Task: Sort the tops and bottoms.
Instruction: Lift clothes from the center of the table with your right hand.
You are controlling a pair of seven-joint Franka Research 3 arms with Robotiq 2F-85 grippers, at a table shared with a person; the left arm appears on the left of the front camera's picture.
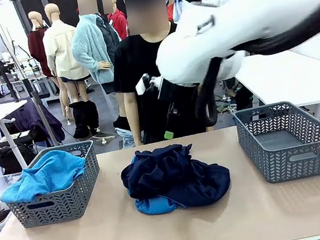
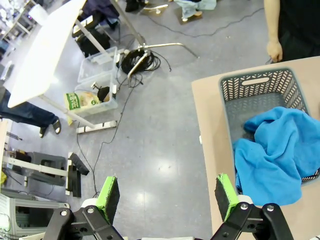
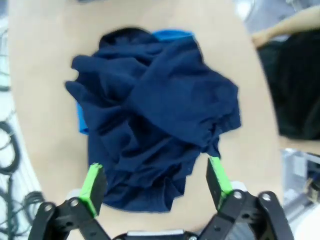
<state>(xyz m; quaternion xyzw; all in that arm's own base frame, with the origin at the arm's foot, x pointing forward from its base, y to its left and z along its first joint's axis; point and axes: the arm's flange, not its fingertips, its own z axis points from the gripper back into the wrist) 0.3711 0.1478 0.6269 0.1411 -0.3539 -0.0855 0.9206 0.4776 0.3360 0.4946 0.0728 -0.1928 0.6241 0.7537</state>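
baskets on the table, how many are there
2. The left basket sits at the left end of the table, holding a blue top; the right basket sits at the right end, past the navy pile.

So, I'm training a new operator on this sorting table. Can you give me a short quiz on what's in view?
1. True or false: a sky-blue top peeks out from under the navy pile.
2. What lies in the left basket? A) a navy bottom B) another blue top C) nothing
3. Which gripper hangs above the navy pile, and how do its jaws stand?

Key: 1 true. 2 B. 3 the right gripper, jaws open.
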